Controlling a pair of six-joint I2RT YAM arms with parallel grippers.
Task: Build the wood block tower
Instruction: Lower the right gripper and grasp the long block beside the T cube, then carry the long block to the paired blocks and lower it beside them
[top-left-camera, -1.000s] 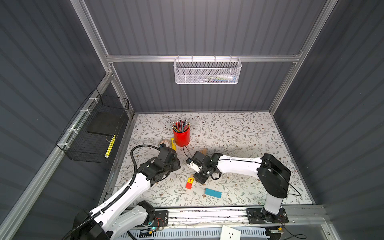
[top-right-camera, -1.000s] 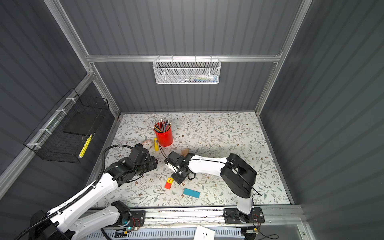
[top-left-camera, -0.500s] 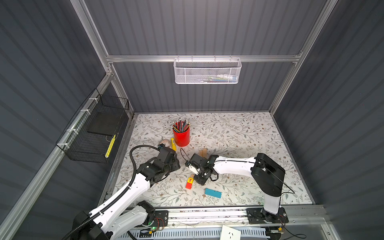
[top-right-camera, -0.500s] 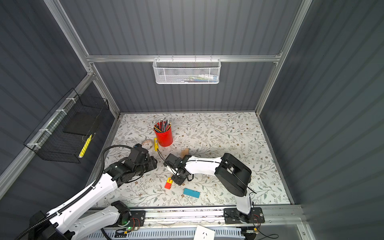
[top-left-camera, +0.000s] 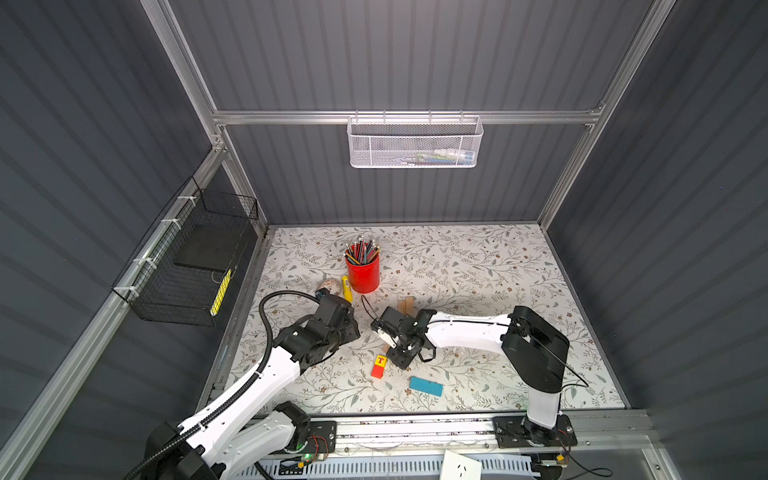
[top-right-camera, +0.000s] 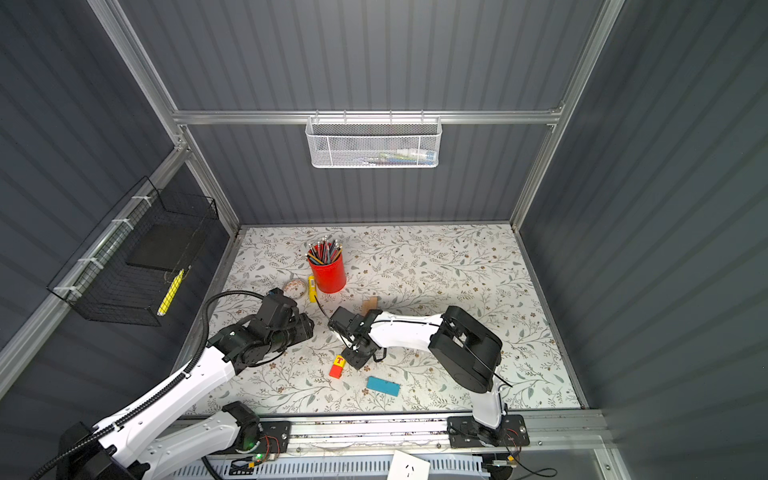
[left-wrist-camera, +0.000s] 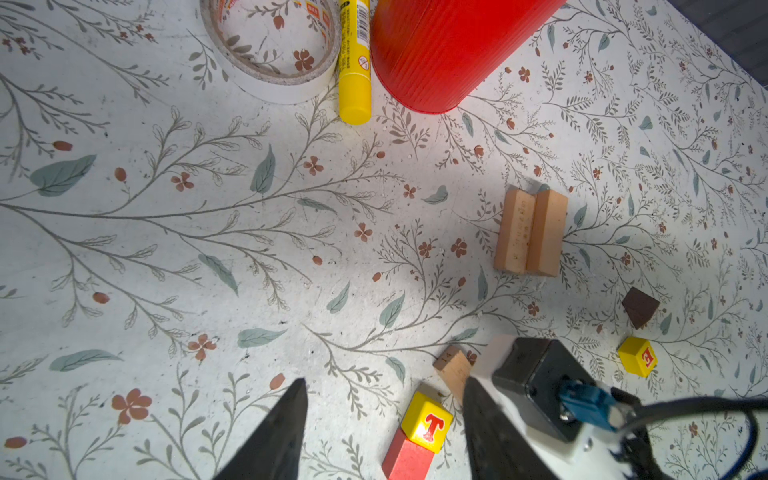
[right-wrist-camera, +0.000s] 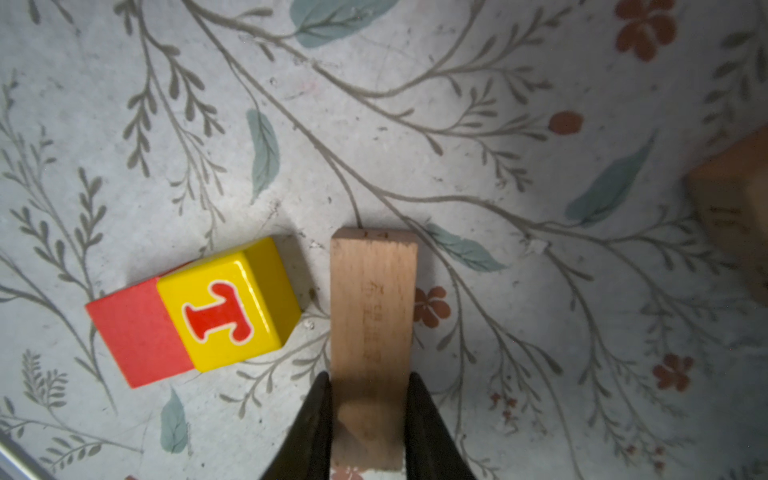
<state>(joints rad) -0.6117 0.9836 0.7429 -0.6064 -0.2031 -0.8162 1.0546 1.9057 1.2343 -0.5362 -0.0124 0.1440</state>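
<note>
Plank (right-wrist-camera: 374, 316) points lengthwise straight out from right claw (right-wrist-camera: 369, 378).

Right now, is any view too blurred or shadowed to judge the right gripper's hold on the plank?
Right wrist view: tan plank sharp, darkened only inside the right gripper; the edge block is blurred. In both top views the right arm hides the grip. Left wrist view: crisp.
</note>
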